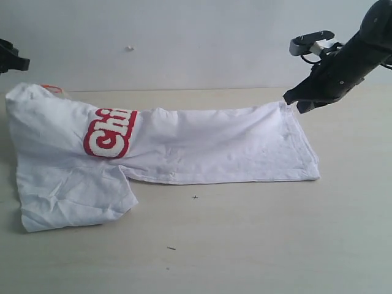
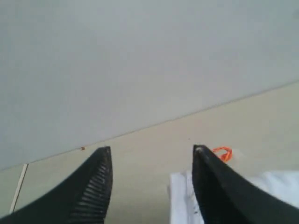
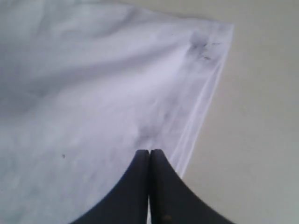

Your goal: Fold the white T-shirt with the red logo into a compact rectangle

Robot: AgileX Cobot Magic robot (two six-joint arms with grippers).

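Note:
The white T-shirt [image 1: 214, 144] lies on the table as a long band, with one sleeve flap spread toward the front left. Part of the red logo [image 1: 110, 131] shows near its left end. My right gripper [image 1: 293, 101] sits at the shirt's far right corner, where the cloth lies flat below its tips. In the right wrist view the gripper [image 3: 149, 150] is shut, holding nothing, above the T-shirt [image 3: 93, 93]. My left gripper [image 2: 152, 148] is open with nothing between its fingers, above the collar end of the T-shirt [image 2: 182, 196] beside its orange tag [image 2: 223, 153].
The beige table [image 1: 257, 245] runs back to a pale wall [image 1: 184, 37]. A black part of the left arm [image 1: 9, 61] shows at the left edge of the exterior view. Small dark specks [image 1: 195, 197] lie in front of the shirt.

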